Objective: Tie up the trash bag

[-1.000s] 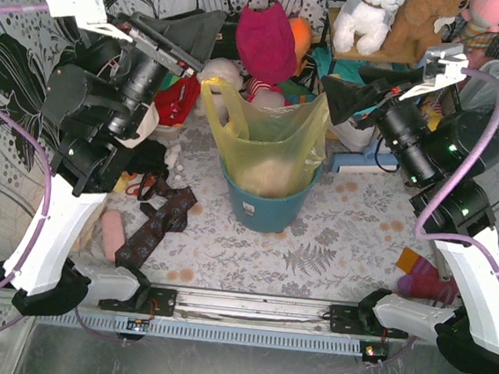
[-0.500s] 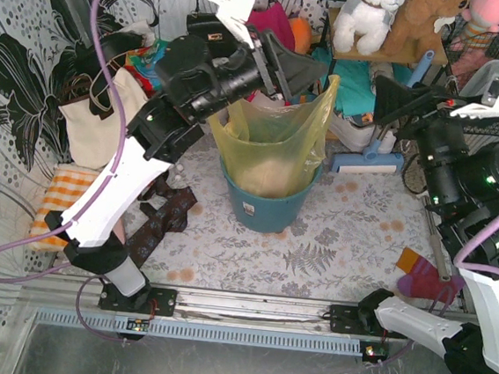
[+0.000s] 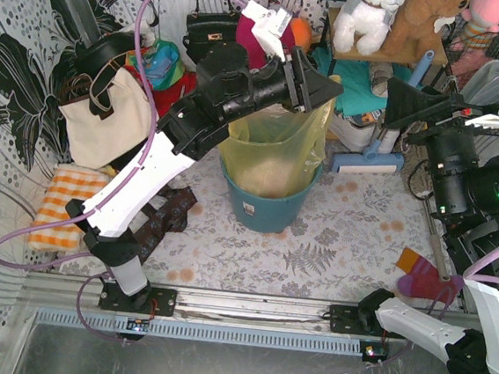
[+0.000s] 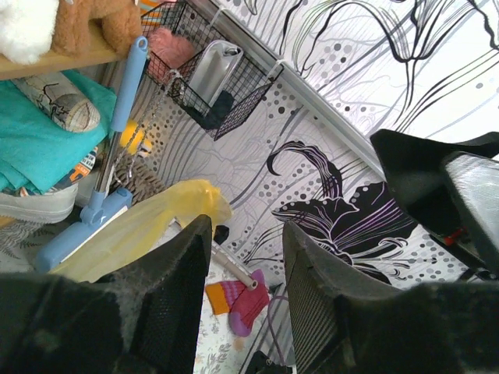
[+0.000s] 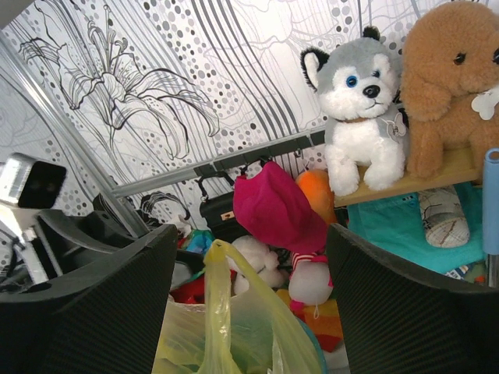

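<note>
A cream canvas tote bag (image 3: 105, 129) is seen at the left edge of the floral-covered table (image 3: 332, 248). The left gripper (image 3: 323, 90) is held over the top of the thin translucent yellow plastic trash bag (image 3: 271, 145), jaws parted with nothing between them. A yellow handle is seen just beside one finger (image 4: 175, 304), outside the gap. The trash bag is seated in a round teal plastic bucket (image 3: 265, 211) mid-table, rising above its rim. The right gripper (image 3: 405, 100) is held wide open and empty toward the right edge, apart from the bag.

2 white-and-black arms (image 3: 134, 189), black hands (image 3: 322, 95), purple cables (image 3: 140, 22), small green lights (image 3: 497, 194).
</note>
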Motion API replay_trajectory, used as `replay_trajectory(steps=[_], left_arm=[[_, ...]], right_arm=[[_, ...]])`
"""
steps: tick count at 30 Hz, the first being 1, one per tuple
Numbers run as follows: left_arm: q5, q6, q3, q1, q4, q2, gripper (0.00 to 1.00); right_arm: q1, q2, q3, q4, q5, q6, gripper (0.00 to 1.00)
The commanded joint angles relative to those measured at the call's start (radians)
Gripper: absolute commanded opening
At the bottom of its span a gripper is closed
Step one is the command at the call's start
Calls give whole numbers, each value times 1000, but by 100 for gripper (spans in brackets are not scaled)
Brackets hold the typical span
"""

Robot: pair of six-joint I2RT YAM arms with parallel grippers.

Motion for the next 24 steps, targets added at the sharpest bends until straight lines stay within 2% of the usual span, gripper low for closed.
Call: replay_trajectory(steps=[1,4,10,12,16,19,23,24], left_arm=[[-7,-11,40,-6,12,31,50],[-5,-12,43,-6,33,48,49],[-36,-6,49,-6,50,63,41],[-60,1,51,-6,45,68,41],[-130,25,66,-6,32,79,49],[-165,39,71,-5,37,82,49],[-149,44,89,-4,48,96,39],[-142,45,92,-4,47,100,33]], right_arm=[[2,-8,-9,46,-24,26,76],[2,-11,-9,48,-36,36,76],[2,-21,-39,56,-41,45,76],[2,-22,-43,55,-40,44,76],[3,-29,-50,55,-40,45,76],[2,-32,-56,54,-41,47,75],[2,-38,-66,54,-41,48,75],[2,-38,-68,55,-41,49,75]])
